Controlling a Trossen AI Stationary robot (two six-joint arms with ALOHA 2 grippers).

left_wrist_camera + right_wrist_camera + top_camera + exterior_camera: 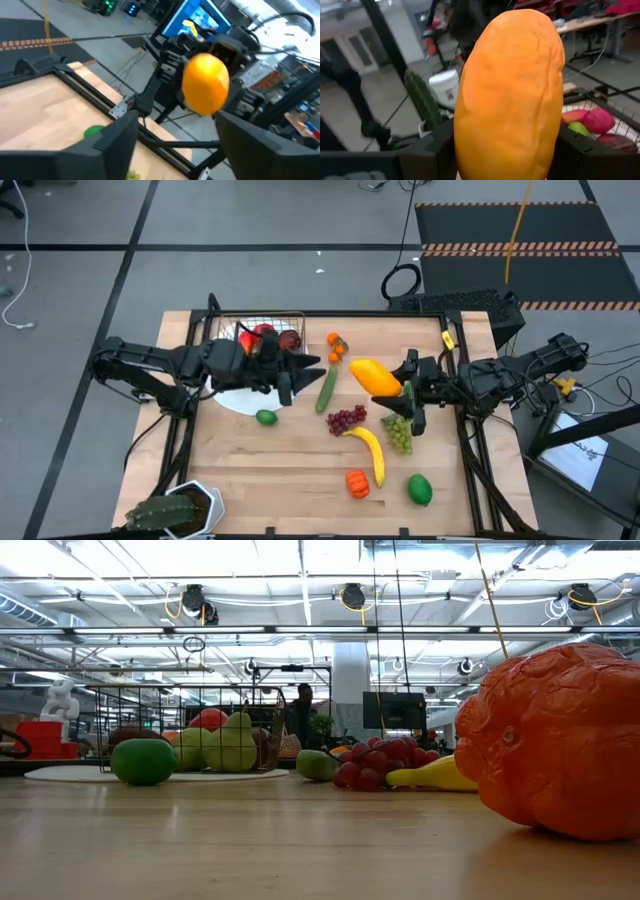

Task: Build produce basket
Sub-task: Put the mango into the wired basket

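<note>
The wire basket [268, 328] stands at the table's far left by a white plate [238, 398], with red and green produce in it [228, 743]. My right gripper [405, 392] is shut on an orange-yellow mango [374, 377], held above the table's middle right. My left gripper [305, 370] hovers open just right of the basket, pointing level at the mango [206, 84], with nothing between its fingers. On the boards lie a cucumber [327, 388], a lime [266, 417], purple grapes [345, 420], green grapes [398, 432], a banana [370, 450] and an orange pepper [357, 483]. My right gripper pinches the mango between its two fingers [437, 145], one on each side, near its right-hand end [396, 388]. The fingers come level from the table's right. The mango is lifted clear of the table and reaches past the fingertips toward my left gripper.
Small orange fruits [335, 348] lie right of the basket, and a green fruit [419, 489] lies near the front right. A spiky potted plant [175, 510] stands at the near left corner. Bare boards show at the near left [250, 470].
</note>
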